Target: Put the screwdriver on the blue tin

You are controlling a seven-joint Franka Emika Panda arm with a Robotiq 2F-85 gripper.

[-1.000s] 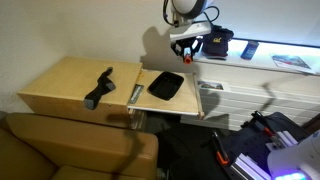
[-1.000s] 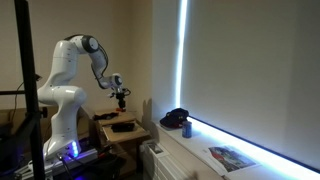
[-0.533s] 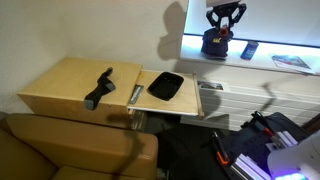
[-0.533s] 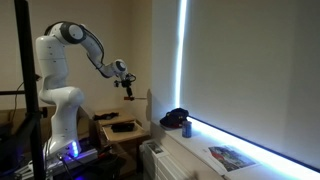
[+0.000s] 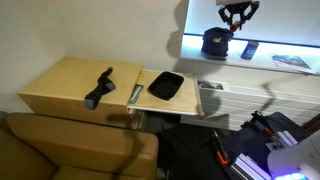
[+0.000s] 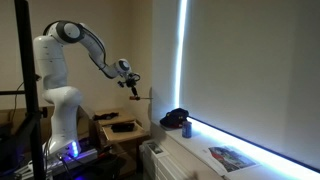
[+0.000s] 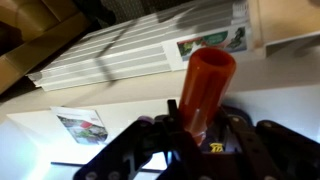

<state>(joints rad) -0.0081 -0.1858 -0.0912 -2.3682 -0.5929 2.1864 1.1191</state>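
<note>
My gripper (image 5: 236, 14) hangs high above the white windowsill, shut on the screwdriver, whose orange handle (image 7: 205, 85) fills the wrist view between the dark fingers (image 7: 192, 135). The gripper also shows in an exterior view (image 6: 133, 84), in the air in front of the window. The blue tin (image 5: 249, 49) is a small upright dark-blue can on the sill, a little right of and below the gripper. It also shows as a small blue shape on the sill (image 6: 186, 128). The screwdriver's shaft shows in an exterior view.
A dark navy cap-like object (image 5: 215, 41) sits on the sill just left of the tin. A magazine (image 5: 292, 62) lies further along the sill. A black tray (image 5: 166, 86) and a long black tool (image 5: 99, 87) lie on the wooden table (image 5: 55, 85).
The arm has swung up and away from the table toward the window with the screwdriver in the gripper. It now hangs above the sill near the cap and tin.
</note>
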